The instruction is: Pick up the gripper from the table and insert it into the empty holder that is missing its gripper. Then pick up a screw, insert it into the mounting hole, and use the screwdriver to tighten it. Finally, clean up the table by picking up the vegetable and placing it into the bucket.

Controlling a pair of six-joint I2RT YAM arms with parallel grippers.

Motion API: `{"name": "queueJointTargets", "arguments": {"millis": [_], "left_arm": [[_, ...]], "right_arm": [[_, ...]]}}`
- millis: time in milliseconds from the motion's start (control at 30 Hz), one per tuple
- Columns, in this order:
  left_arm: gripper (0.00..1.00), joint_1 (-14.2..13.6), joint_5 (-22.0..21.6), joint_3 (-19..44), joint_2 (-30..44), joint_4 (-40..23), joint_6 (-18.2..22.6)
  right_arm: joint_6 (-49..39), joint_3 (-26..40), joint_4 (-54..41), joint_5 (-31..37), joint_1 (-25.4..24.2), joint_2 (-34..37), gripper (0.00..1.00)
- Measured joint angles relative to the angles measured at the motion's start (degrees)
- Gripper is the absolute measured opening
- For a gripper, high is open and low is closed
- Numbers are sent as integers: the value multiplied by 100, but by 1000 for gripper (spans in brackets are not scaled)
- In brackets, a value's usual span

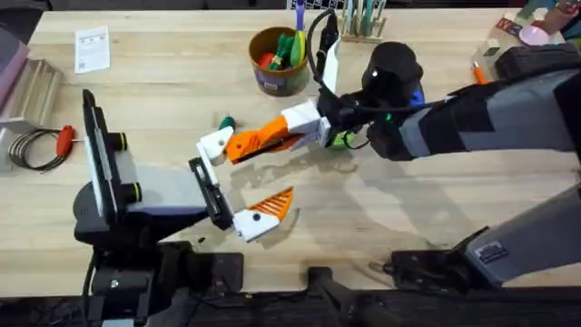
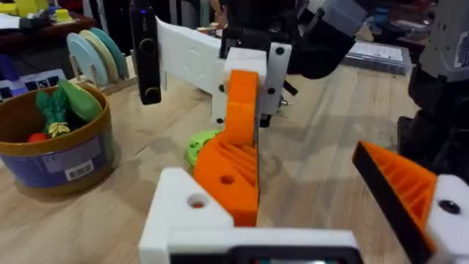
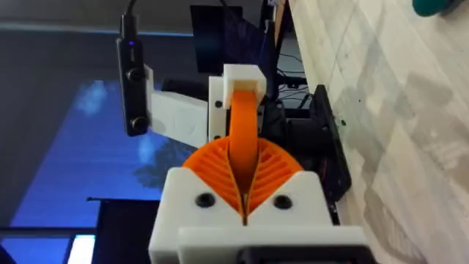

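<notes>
The orange gripper [image 1: 247, 145] is pinched between the orange ribbed pads of my right gripper [image 1: 272, 136], which is shut on it. Its tip meets the white holder [image 1: 216, 145], one finger mount of my left gripper [image 1: 238, 179]. The left gripper stands wide open, its other finger [image 1: 269, 209] carrying an orange pad. The left wrist view shows the orange gripper [image 2: 233, 165] against the holder [image 2: 187, 213], beside its mounting hole. In the right wrist view, the right gripper [image 3: 242, 183] holds the orange gripper [image 3: 243, 128] in the holder [image 3: 242, 77]. The dark green vegetable [image 1: 225, 122] lies on the table. The bucket [image 1: 277, 62] stands behind. A blue bit of the screwdriver [image 1: 414, 94] peeks past the right arm.
A lime-green disc [image 1: 343, 139] lies under the right wrist. A red-handled tool [image 1: 64, 138] and a wire coil sit at the far left, a paper card [image 1: 93, 47] at the back left, an orange-handled tool [image 1: 478, 73] at the right. The bucket [image 2: 55, 147] holds toy vegetables.
</notes>
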Motion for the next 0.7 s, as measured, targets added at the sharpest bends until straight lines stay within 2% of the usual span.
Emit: {"name": "queueJointTargets", "arguments": {"millis": [233, 700], "left_arm": [[985, -2, 44, 0, 1, -10, -12], [985, -7, 94, 2, 0, -22, -93]], "right_arm": [[168, 0, 25, 123, 43, 97, 7], [-36, 0, 279, 340, 150, 223, 7]]}}
